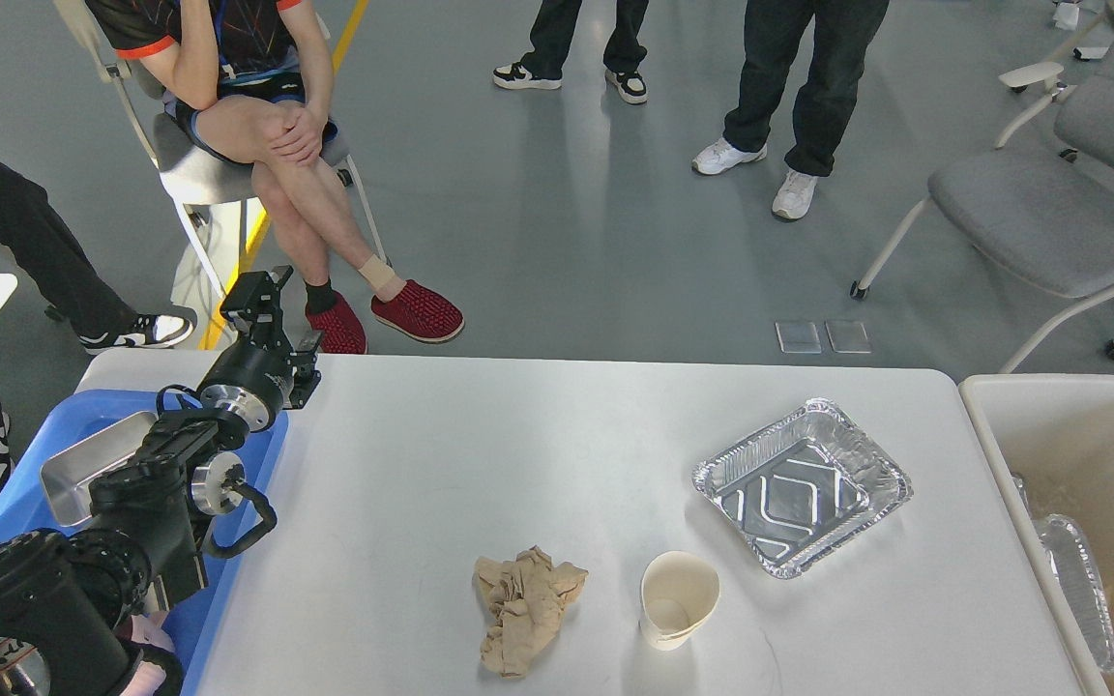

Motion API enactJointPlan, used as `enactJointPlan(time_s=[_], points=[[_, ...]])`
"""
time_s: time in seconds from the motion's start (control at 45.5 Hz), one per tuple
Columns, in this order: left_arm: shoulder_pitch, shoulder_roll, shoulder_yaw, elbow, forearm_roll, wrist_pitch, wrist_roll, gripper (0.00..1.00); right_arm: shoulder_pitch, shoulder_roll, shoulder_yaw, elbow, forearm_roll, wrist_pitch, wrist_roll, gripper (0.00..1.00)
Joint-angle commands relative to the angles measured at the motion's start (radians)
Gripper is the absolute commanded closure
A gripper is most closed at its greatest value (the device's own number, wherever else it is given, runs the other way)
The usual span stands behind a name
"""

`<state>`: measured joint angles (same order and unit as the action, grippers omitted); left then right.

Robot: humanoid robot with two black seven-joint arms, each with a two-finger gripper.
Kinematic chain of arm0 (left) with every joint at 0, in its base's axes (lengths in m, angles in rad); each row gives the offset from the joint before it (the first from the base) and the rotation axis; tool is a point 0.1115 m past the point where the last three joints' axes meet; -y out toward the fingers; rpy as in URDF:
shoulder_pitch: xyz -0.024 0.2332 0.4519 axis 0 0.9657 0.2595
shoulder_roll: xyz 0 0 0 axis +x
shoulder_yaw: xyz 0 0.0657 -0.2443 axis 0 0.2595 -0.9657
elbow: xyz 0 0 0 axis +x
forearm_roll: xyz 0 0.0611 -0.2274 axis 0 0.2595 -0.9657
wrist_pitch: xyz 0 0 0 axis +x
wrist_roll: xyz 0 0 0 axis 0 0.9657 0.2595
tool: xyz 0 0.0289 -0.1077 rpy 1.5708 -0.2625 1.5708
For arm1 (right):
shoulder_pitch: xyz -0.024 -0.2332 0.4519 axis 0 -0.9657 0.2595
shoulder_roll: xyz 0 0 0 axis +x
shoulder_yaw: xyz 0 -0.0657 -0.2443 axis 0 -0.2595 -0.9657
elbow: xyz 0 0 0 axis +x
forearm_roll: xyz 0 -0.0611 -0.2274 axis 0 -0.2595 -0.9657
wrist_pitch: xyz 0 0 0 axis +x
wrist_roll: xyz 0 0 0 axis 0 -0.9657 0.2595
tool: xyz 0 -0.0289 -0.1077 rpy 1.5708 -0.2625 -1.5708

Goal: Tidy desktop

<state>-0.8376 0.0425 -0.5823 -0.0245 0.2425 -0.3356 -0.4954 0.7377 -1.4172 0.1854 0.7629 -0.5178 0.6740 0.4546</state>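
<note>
The white desktop (480, 454) holds three loose items. A crumpled brown paper wad (524, 619) lies near the front edge. A paper cup (678, 599) stands upright just right of the wad. Farther right and back sits an empty square foil tray (802, 486). My left gripper (257, 292) hangs above the table's far left corner, well away from all three; it is dark and its fingers are wide open. Nothing shows in it. My right gripper is out of view.
A blue plastic tray (262, 462) at the left edge holds a metal tin (83, 466), partly hidden by my left arm. A white-rimmed bin (1050, 385) stands off the right edge with a foil tray (1079, 580) inside. People and chairs stand beyond the table.
</note>
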Motion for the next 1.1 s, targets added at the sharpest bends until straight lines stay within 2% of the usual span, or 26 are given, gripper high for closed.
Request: enactJointPlan(time_s=[0.0,0.198,0.329,0.746,1.076], points=[[0.000,-0.007,-0.001,0.000,0.000,0.003,0.001,0.03,-0.014,0.118,-0.001,-0.043,-0.082,-0.079,-0.002,0.00],[0.000,-0.010,-0.001,0.000,0.000,0.003,0.000,0.03,0.002,0.411,-0.003,-0.261,-0.298,-0.203,0.003,0.00],[-0.001,-0.018,-0.001,0.000,0.000,0.004,-0.002,0.03,0.002,0.560,-0.007,-0.316,-0.425,-0.301,0.019,0.00],[0.000,-0.044,-0.001,0.000,-0.003,0.009,-0.003,0.03,0.002,0.823,-0.030,-0.343,-0.665,-0.462,0.022,0.00],[-0.001,-0.058,-0.001,0.000,-0.003,0.018,-0.003,0.03,0.009,1.015,-0.155,-0.502,-0.703,-0.603,0.027,0.00]])
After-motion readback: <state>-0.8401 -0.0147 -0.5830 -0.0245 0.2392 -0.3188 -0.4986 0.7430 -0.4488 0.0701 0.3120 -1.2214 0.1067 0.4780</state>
